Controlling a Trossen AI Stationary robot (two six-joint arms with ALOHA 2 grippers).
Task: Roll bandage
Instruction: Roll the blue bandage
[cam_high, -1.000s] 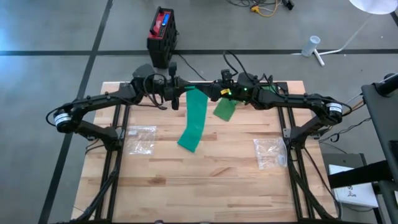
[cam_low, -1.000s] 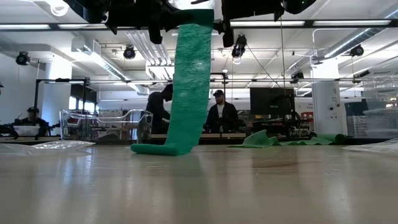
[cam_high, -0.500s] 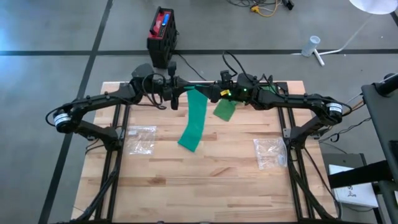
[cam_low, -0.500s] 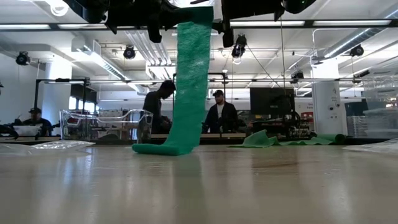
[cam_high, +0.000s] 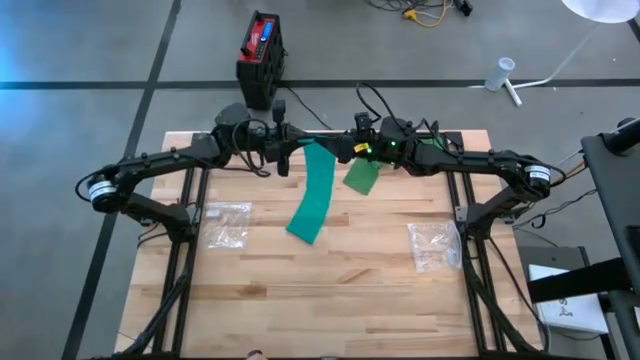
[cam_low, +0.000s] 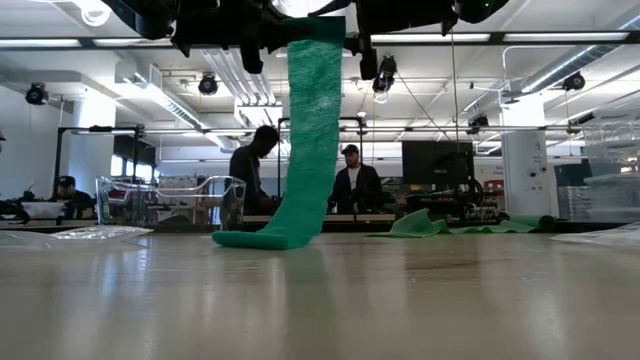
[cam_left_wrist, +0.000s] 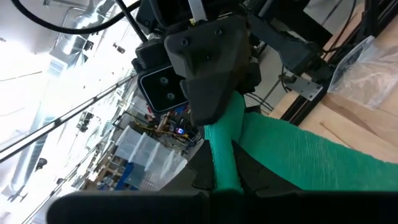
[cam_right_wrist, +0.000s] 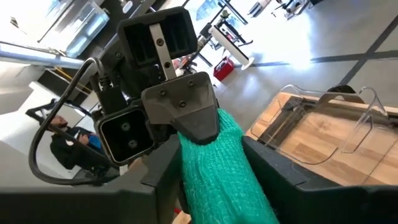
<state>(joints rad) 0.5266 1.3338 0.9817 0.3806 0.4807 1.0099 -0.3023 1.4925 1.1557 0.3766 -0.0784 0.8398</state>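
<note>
Bandage (cam_high: 314, 196), soft and very light by the look of it, hangs as a limp green strip from the far middle of the surface (cam_high: 330, 290), where both arms meet above it; it has no stiffness of its own and will likely sag, twist or fold wherever it is not held taut. Its weave looks crinkled and a little grippy, so it probably will not slip easily, though a thin edge could bunch. The best hold seems to be at the top end, flat across the full width, so that the strip can be wound on itself evenly. The left pincer (cam_high: 283, 160) is pressed together on that top end, as its wrist view shows green cloth running out from between its fingers (cam_left_wrist: 214, 180). The right pincer (cam_high: 345, 150) is just beside it at the same end; its fingers (cam_right_wrist: 163, 171) stand either side of the cloth, but I cannot tell whether they pinch it. In the low view the strip drops nearly straight and its bottom end curls flat on the wood, toward the left. A second green wad (cam_high: 361, 177) sits just right of the strip.
</note>
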